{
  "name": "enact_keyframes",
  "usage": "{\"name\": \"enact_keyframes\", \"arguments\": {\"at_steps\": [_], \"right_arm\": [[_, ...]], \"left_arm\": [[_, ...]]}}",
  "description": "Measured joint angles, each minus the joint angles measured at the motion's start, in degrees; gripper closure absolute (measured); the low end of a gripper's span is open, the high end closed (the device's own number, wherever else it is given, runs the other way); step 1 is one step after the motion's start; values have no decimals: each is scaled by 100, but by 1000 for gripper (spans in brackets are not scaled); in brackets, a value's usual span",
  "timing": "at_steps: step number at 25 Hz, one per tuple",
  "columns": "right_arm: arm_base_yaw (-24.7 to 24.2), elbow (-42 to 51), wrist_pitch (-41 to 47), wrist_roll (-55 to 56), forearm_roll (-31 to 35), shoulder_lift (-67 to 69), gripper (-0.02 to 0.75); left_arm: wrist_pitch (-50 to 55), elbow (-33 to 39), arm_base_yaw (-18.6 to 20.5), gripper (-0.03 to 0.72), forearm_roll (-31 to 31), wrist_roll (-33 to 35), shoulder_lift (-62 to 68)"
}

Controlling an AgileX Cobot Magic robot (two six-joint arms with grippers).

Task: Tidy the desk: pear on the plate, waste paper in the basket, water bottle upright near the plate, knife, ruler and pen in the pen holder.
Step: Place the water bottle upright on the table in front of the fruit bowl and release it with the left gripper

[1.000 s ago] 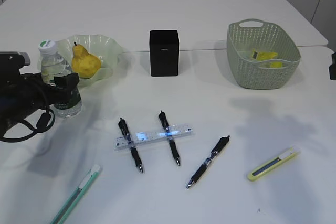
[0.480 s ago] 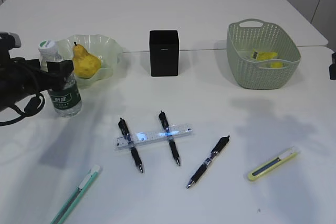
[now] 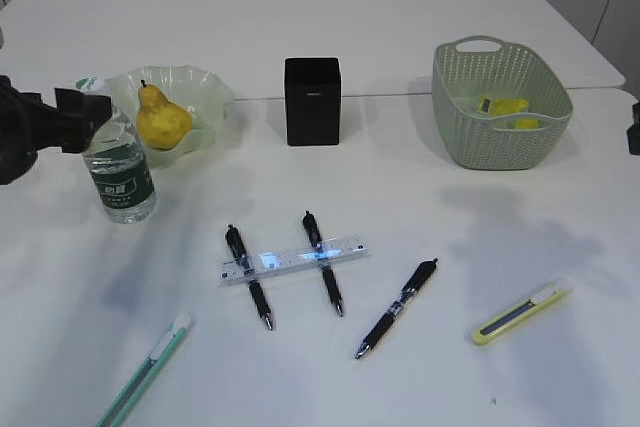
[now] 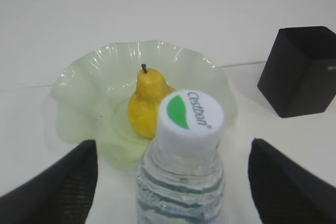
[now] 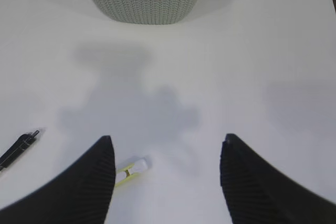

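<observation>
The water bottle [image 3: 120, 172] stands upright on the desk [image 3: 400, 197], just left of the plate [image 3: 195, 92], where the pear [image 3: 162, 119] lies. My left gripper [image 3: 85, 117] is open at the bottle's neck height, its fingers apart from it. In the left wrist view the bottle's cap [image 4: 190, 116] sits between the open fingers [image 4: 58, 182], with the pear [image 4: 148, 103] and plate [image 4: 79, 93] behind. The waste paper [image 3: 503, 107] lies in the basket [image 3: 500, 147]. My right gripper [image 5: 168, 182] is open and empty above a yellow knife [image 5: 134, 170].
The black pen holder [image 3: 312, 100] stands at mid-back. The clear ruler [image 3: 293, 260] lies across two pens [image 3: 248, 275]; a third pen [image 3: 397, 308] lies to the right. The yellow knife [image 3: 520, 312] is front right, a green knife [image 3: 145, 369] front left.
My left gripper has risen, still open, to the bottle's neck. The bottle stays upright beside the plate.
</observation>
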Motion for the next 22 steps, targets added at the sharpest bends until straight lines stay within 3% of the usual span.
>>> {"name": "enact_keyframes", "arguments": {"at_steps": [10,17,22], "right_arm": [[0,0,27,0,0,0,242],[0,0,365,0,59,0,242],[0,0,639,0,196,0,242]], "left_arm": [[2290,10,-139,73,105,0,-1627],[5640,-582,-586,101,-116,-13,-2602],[7648,-1399,-1181,106,-138,-13,-2620]]}}
